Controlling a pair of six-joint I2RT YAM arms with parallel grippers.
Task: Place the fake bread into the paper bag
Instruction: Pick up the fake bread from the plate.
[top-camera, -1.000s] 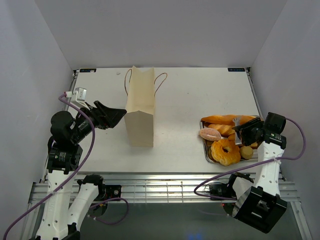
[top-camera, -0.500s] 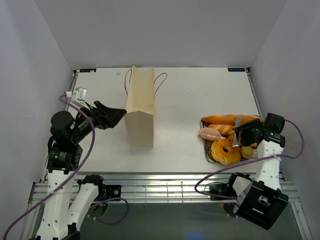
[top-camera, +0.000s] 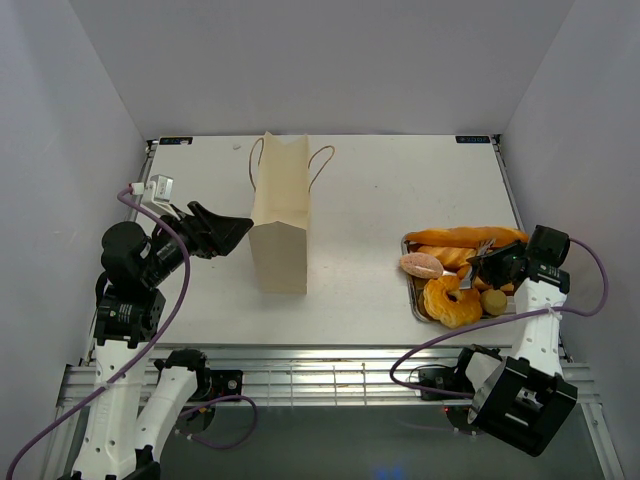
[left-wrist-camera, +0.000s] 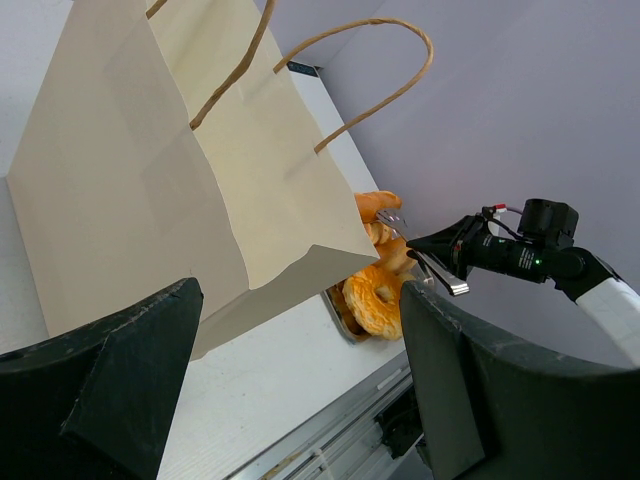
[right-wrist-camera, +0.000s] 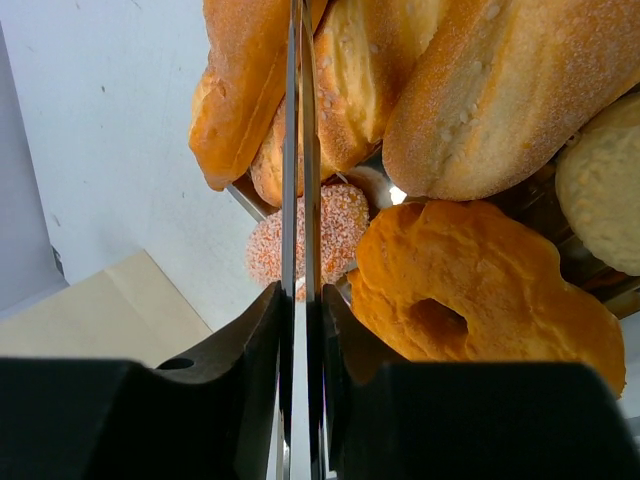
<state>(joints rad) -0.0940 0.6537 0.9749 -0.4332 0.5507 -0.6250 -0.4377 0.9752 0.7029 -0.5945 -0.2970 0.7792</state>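
The tan paper bag stands upright and open at mid-left; it fills the left wrist view. My left gripper is open and empty just left of the bag. The fake bread lies on a silver tray: a baguette, a pinkish bun and a ring-shaped bun. My right gripper is shut on long metal tongs. The tongs point over the baguette, their two blades close together.
A pale round bun lies at the tray's near right corner. The tray sits close to the table's right edge and the right wall. The table's front rail runs below the tray and the bag.
My right gripper has closed and turned the tongs a little, their forked end still over the baguette. The left arm and the bag have not moved.
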